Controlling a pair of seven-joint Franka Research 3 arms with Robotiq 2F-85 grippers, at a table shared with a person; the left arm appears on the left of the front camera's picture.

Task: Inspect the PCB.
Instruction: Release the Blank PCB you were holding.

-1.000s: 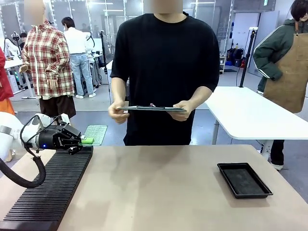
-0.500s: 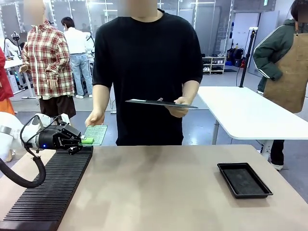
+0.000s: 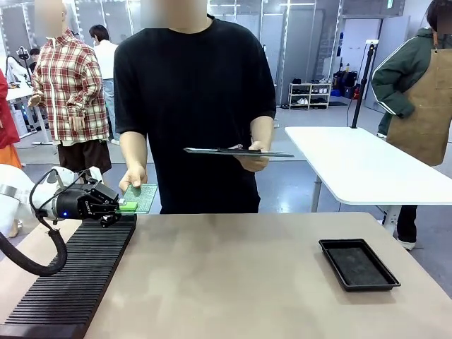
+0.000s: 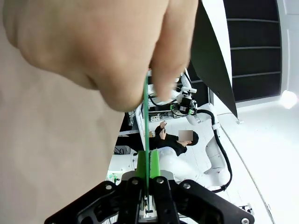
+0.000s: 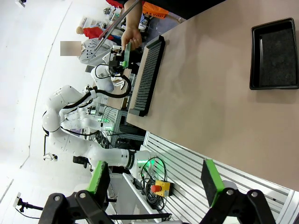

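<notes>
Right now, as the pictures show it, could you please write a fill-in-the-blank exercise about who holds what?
1. The left gripper is ____ (open or shut) on the PCB.
2. The person grips the PCB with one hand and holds the ____ with the other.
3. The black tray lies on the table, on the robot's ____ side.
4. The right gripper is ____ and holds nothing.

Missing words: shut; clipboard; right; open.
</notes>
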